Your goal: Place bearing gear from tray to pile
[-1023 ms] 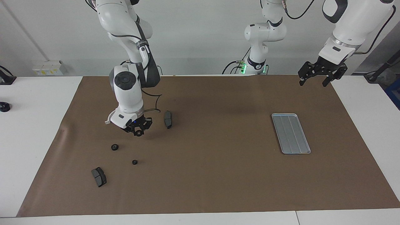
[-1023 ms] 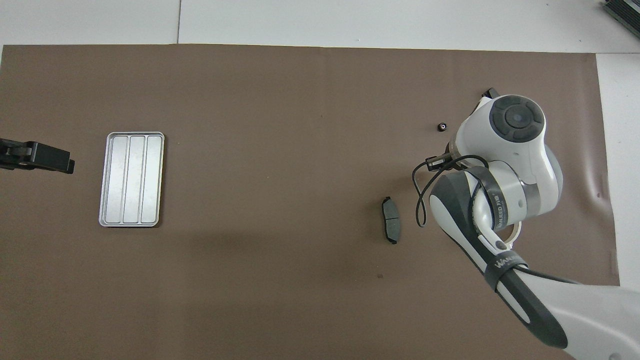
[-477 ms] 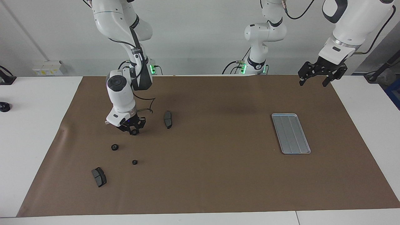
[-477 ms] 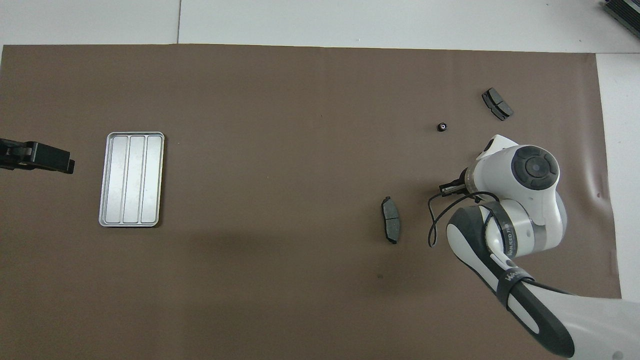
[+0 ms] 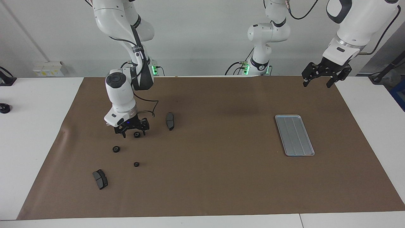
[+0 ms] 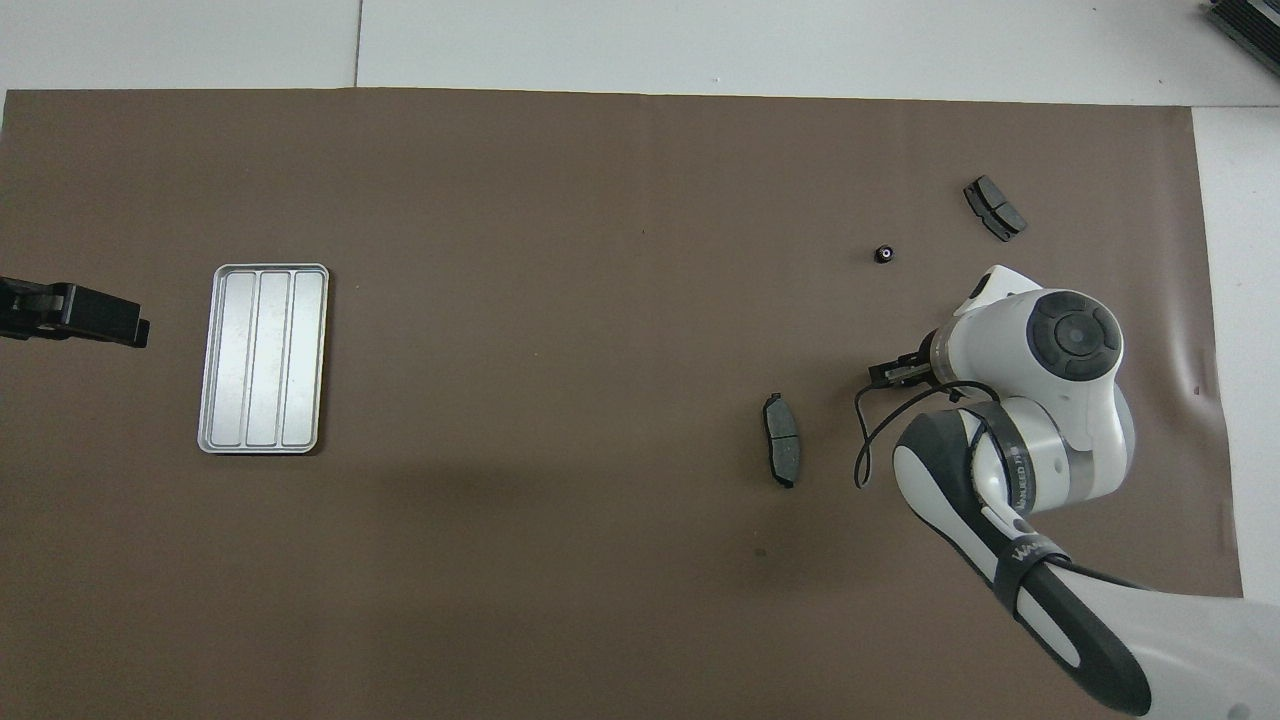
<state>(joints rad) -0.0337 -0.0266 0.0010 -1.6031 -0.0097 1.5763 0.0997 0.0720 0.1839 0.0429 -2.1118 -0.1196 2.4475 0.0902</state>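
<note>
A small black bearing gear (image 5: 137,134) lies on the brown mat directly under my right gripper (image 5: 134,133), which is open, its fingers spread on either side of the gear. Around it is the pile: two more small gears (image 5: 116,149) (image 5: 136,164) and two dark brake pads (image 5: 170,121) (image 5: 100,179). In the overhead view the right arm hides the released gear; one gear (image 6: 884,254) and both pads (image 6: 781,440) (image 6: 994,208) show. The silver tray (image 5: 294,135) (image 6: 263,358) lies bare toward the left arm's end. My left gripper (image 5: 317,84) waits open in the air by that end.
The brown mat (image 5: 215,177) covers most of the white table. A black cable (image 6: 860,450) loops from the right wrist close to the nearer brake pad. A small dark object (image 5: 4,108) sits on the white table at the right arm's end.
My right gripper came down to the mat among the pile with the gear and opened, leaving the gear on the mat. The left arm has not moved.
</note>
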